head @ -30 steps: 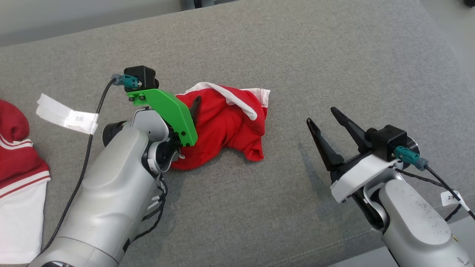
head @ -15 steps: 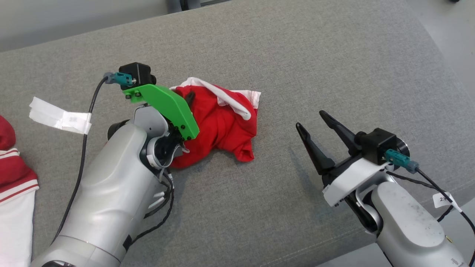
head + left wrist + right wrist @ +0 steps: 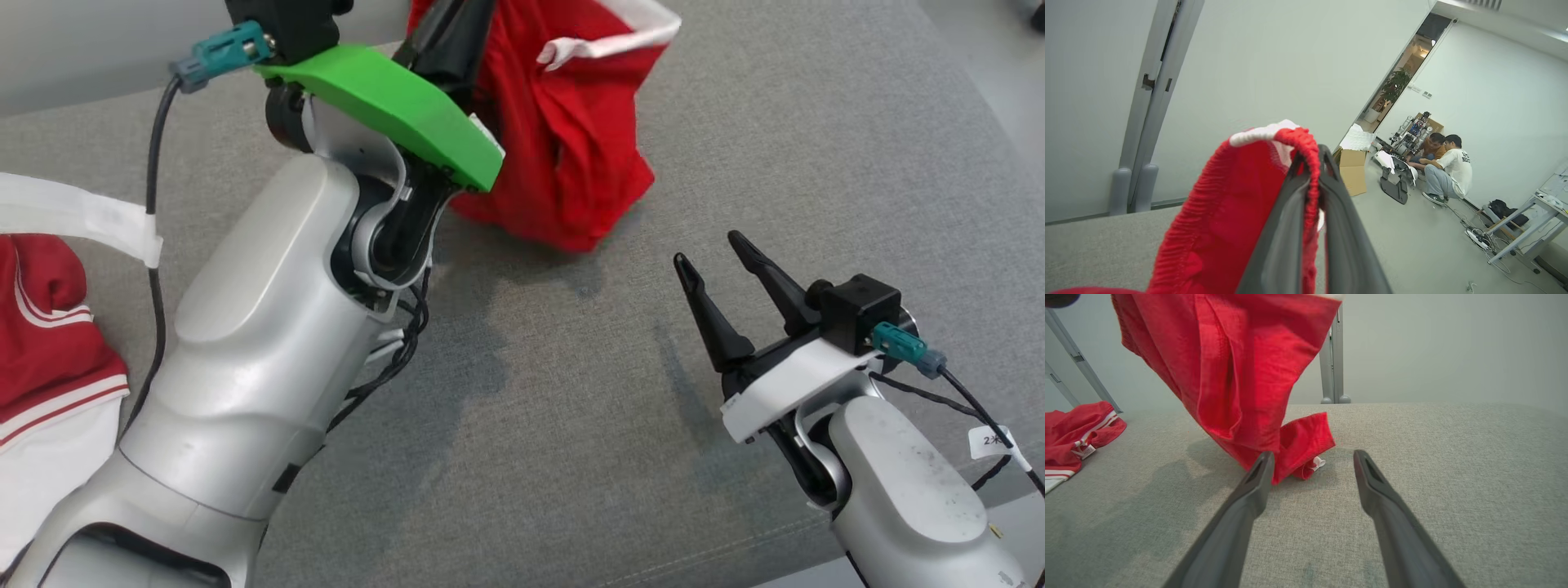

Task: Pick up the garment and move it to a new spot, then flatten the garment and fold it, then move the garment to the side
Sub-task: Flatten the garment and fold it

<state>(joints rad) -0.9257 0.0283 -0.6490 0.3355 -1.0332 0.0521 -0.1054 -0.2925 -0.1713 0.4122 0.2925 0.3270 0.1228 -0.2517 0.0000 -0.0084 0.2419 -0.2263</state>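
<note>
**Left gripper holding the red garment aloft; right gripper open beside it**

**Left arm.** The fingers (image 3: 1286, 228) of the left gripper (image 3: 1312, 157) are pressed together. A red ribbed edge of the garment (image 3: 1229, 204) is pinched between them, and a strip of white trim shows at the top of the pinched fold. In the head view this gripper sits at the upper edge, beyond the green bracket (image 3: 384, 102) on its wrist, raised over the grey cushioned surface (image 3: 775, 122). The garment hangs from the grip in loose vertical folds, red with white trim at its upper hem. In the right wrist view its lowest fold, which carries a small white label (image 3: 1318, 462), reaches down to the surface. Whether it rests there or hangs just clear cannot be told.

**Right arm.** The right gripper (image 3: 709, 251) has its two fingers spread wide, with nothing between them. It is at the lower right of the head view, low over the surface. Its tips point toward the hanging garment, and a strip of bare grey cloth separates them from it.

**Surroundings.** A second garment (image 3: 41, 343), red with white stripes, lies at the robot's left edge of the surface, well apart from the held one. A white tape tag (image 3: 73, 214) is wrapped round the left arm's cable. Past the closed fingers, the left wrist view shows a pale wall. Farther off, two people (image 3: 1445, 167) sit on the floor near a cardboard box (image 3: 1351, 171).
</note>
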